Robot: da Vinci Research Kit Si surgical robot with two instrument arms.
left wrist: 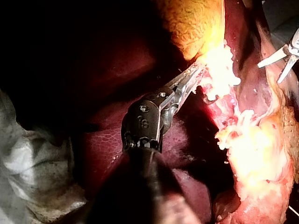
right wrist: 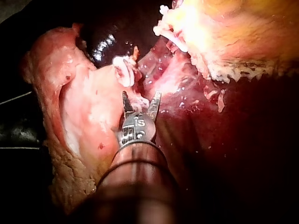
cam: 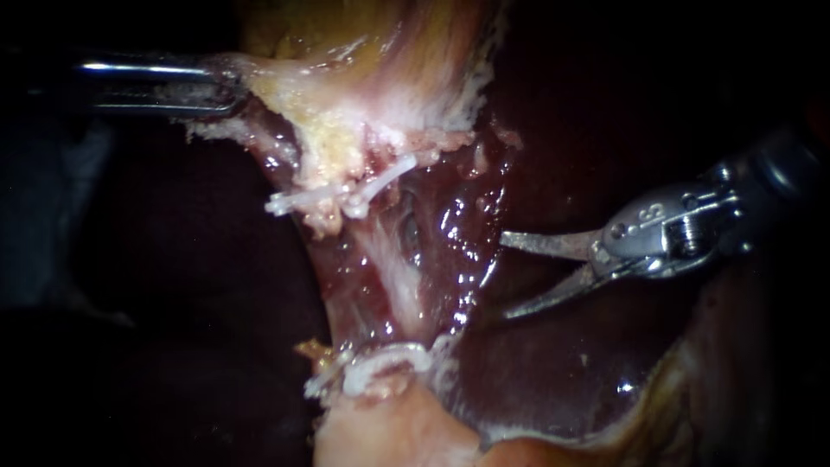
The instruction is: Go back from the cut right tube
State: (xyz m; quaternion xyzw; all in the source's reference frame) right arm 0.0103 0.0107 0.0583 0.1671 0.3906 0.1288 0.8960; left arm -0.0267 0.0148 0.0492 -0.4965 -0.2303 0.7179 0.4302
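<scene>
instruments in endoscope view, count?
2: left instrument at the upper left, jaws shut on pale tissue; right instrument at the right, jaws open, holding nothing. None looks hidden.

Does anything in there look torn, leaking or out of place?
Nothing stands out: white clips sit on the tube, the left instrument grips the gallbladder, the right instrument's open jaws hang clear of the tube.

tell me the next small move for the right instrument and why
Probably draw the right instrument straight back along its shaft, away from the clips. Its blades stand open with nothing between them, tips close to the glistening tissue, and the left instrument alone grips the pale tissue, so nothing seems to keep it there.
</scene>
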